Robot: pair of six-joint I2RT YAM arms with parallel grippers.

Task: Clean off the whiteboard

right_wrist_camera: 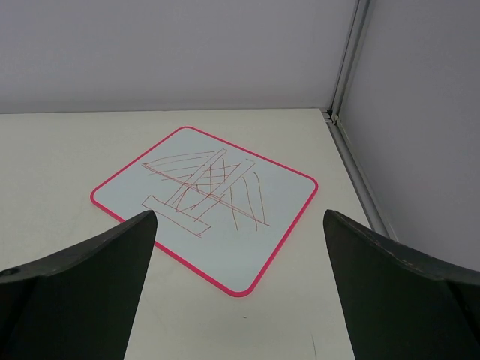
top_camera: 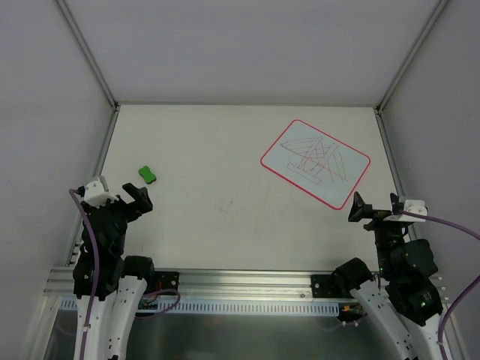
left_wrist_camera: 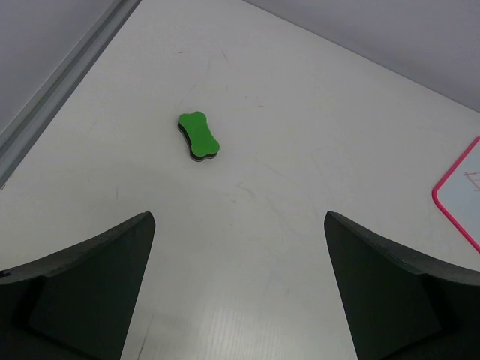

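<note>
At the near left, the left gripper [top_camera: 135,199] is hovering wide open and empty, the green eraser [left_wrist_camera: 198,136] lying ahead of it. The right gripper [top_camera: 365,210] is gaping too, facing the whiteboard [top_camera: 316,163] lying flat far right. Light, thin and slick, it is likely needing pinning at a border edge.

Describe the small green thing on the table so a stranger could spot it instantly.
On the white table, look at the left side, well away from the red-bordered whiteboard on the right. The small green block lies there alone. It is bone-shaped, pinched at the middle, with a dark layer underneath: the only green thing in view.
</note>
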